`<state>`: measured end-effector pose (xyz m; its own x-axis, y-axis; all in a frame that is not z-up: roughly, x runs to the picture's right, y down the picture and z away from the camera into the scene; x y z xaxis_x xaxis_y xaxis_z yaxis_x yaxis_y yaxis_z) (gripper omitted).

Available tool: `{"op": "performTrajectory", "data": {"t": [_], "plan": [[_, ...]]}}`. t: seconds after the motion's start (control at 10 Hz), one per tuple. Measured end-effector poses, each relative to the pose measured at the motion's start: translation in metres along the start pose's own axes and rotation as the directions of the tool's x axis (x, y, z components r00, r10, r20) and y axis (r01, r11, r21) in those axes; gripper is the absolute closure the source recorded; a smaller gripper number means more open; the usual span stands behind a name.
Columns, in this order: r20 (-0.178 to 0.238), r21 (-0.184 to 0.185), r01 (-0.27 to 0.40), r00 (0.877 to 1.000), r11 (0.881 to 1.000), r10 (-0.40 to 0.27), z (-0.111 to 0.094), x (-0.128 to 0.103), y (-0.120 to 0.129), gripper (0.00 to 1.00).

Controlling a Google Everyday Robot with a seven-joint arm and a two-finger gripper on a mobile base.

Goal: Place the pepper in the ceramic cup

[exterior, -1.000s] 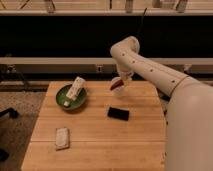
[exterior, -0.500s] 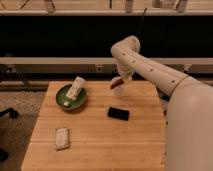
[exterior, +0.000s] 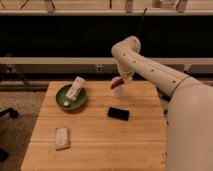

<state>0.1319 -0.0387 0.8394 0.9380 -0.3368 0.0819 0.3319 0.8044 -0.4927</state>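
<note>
Camera view looks down over a wooden table with the robot's white arm reaching in from the right. At the end of that arm the gripper hangs above the far edge of the table, its fingers part open at the pepper, a small dark red thing that pokes out down and to the left from between them, clear of the wood.

Right at the fingers, a pale shape shows just behind the pepper, which may be the ceramic cup; from where I stand I cannot tell whether it stands on the table or how close the pepper is to its mouth.

Well off to the left of the fingers sits a green bowl, round and shallow. A white packet leans in it, tilted, one end down on the bowl's floor and the other sticking up past the far rim. A small pale piece lies near its front rim.

Below the fingers, nearer to me, a flat black rectangle lies on the bare wood. Farther down and to the left, near the front edge, a pale flat pouch lies by itself.
</note>
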Motion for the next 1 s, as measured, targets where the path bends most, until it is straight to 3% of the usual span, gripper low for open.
{"op": "performTrajectory", "data": {"t": [0.6,0.8,1.0], "plan": [[-0.004,0.012,0.01,1.0,1.0,-0.01,0.0,0.0017,-0.003,0.84],[-0.006,0.018,0.015,1.0,1.0,-0.015,-0.0008,0.002,-0.0042,0.76],[-0.008,0.021,0.019,1.0,1.0,-0.019,-0.0008,0.0023,-0.0052,0.76]]}}
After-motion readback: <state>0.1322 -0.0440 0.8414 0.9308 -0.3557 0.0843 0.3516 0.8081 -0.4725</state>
